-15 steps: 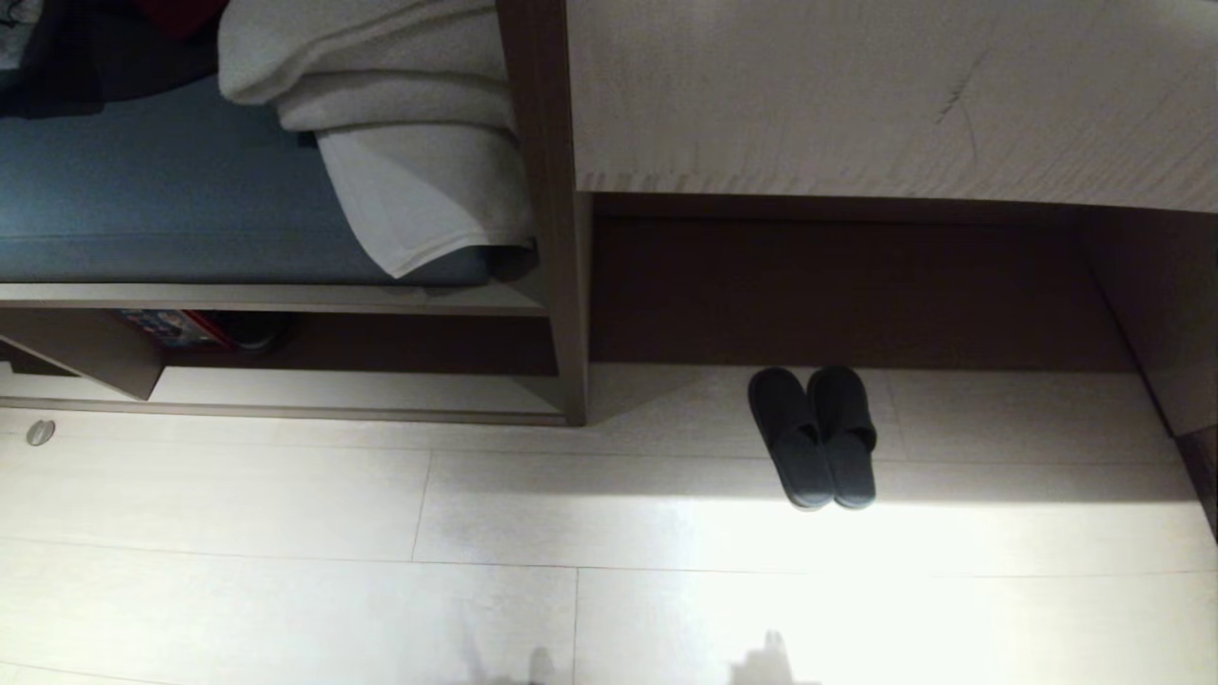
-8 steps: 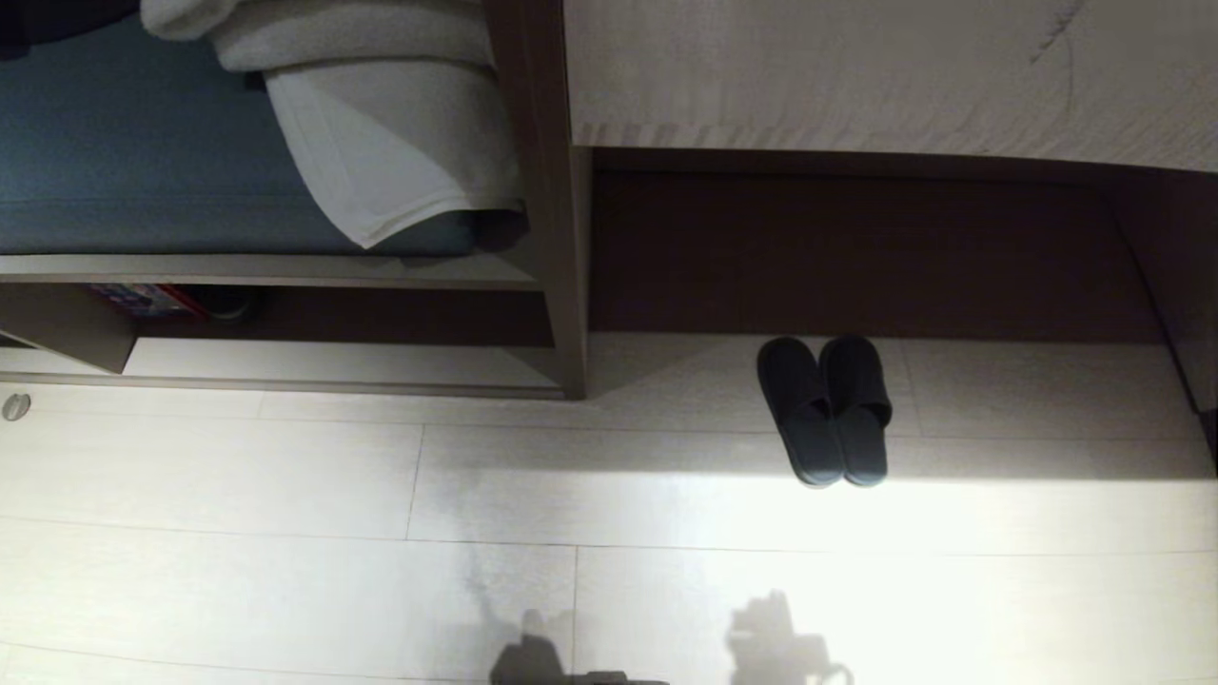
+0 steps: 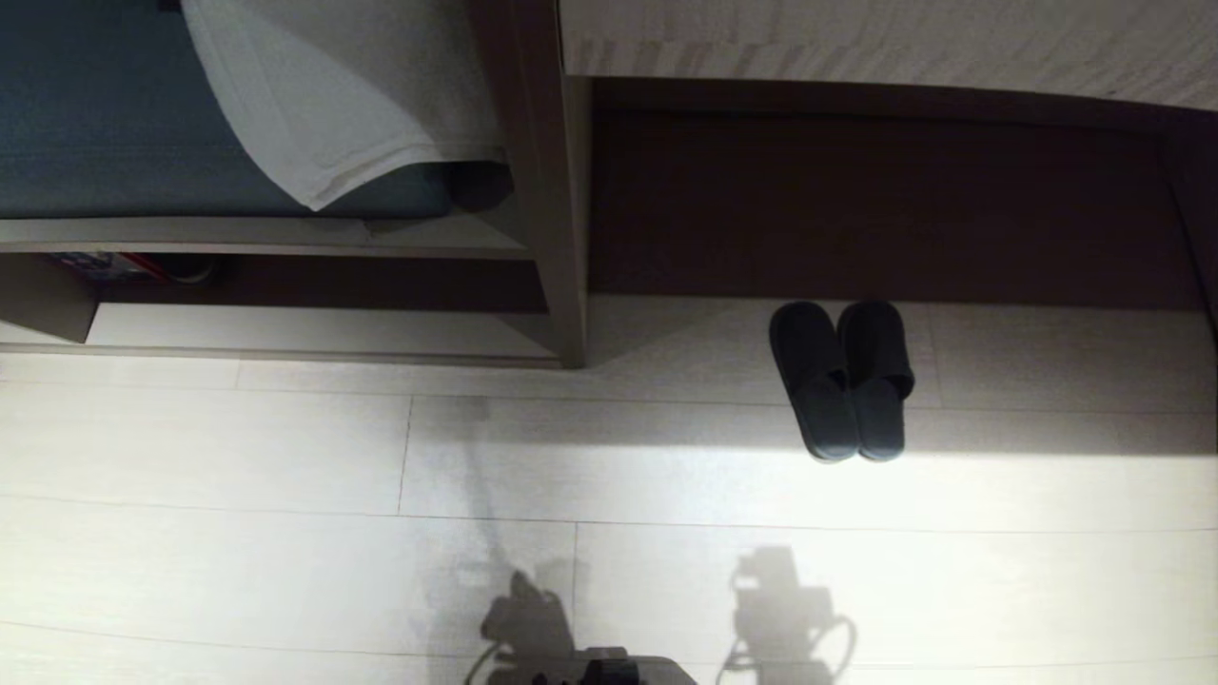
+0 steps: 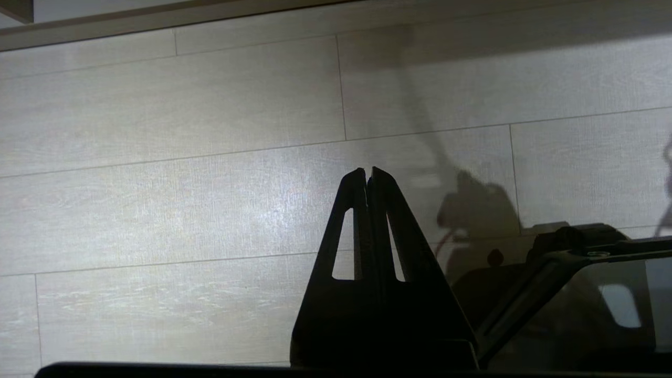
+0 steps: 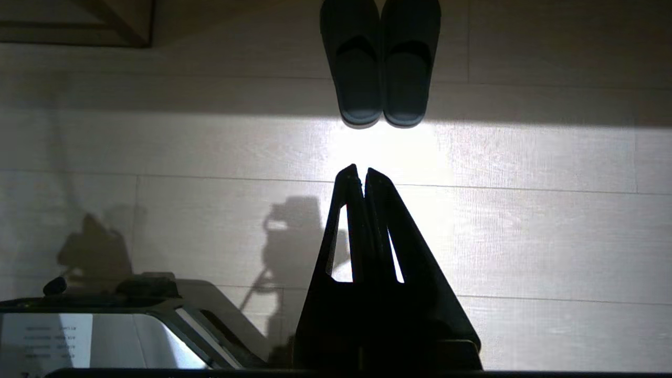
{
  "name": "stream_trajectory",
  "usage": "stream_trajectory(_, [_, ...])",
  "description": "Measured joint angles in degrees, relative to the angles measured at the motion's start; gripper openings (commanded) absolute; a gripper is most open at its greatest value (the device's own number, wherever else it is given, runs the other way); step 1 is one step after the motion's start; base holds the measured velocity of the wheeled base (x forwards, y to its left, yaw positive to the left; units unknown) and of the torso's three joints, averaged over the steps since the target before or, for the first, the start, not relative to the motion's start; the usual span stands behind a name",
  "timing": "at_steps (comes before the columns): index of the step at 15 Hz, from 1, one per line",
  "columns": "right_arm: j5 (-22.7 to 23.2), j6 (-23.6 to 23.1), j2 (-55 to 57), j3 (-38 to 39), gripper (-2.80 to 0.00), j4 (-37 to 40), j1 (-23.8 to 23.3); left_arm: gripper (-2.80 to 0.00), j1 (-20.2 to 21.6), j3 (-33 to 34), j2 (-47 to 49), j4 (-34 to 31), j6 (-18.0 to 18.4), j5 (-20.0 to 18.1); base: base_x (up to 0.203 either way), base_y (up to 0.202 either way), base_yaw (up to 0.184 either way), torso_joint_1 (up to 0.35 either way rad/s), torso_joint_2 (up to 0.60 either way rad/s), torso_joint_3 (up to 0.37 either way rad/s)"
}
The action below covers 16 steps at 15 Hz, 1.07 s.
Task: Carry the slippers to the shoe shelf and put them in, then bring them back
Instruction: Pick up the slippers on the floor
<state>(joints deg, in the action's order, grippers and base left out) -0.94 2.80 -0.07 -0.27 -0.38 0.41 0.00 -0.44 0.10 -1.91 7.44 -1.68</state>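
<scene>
The slippers [image 3: 842,381], a dark blue-grey pair, lie side by side on the pale floor with their toes toward the dark desk recess [image 3: 856,200]. The shoe shelf [image 3: 314,328], a low opening with a pale base board, lies to their left beyond an upright panel [image 3: 561,209]. Neither arm shows in the head view; only their shadows fall on the floor. My right gripper [image 5: 361,169] is shut and empty, hanging above bare floor short of the slippers [image 5: 380,63]. My left gripper [image 4: 366,170] is shut and empty too, over floorboards.
Above the shelf a blue cushioned bench [image 3: 114,124] carries a hanging white towel [image 3: 352,114]. A red box and a dark shoe [image 3: 143,269] sit deep in the shelf's left end. The pale desk top [image 3: 856,38] overhangs the recess. My base [image 3: 609,671] shows at the bottom edge.
The whole head view has slid upward as the camera tipped down; the slippers and furniture have not moved. The arms' shadows have come into view at the bottom.
</scene>
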Motion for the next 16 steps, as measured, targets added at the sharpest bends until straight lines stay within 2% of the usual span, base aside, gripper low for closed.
stream_trajectory(16, [0.0, 0.0, 0.0, 0.0, -2.80, 0.0, 0.0, -2.80, 0.0, 0.0, 0.0, 0.0, 0.0, 0.0, 0.000, 0.000, 0.000, 0.002, 0.00, -0.197])
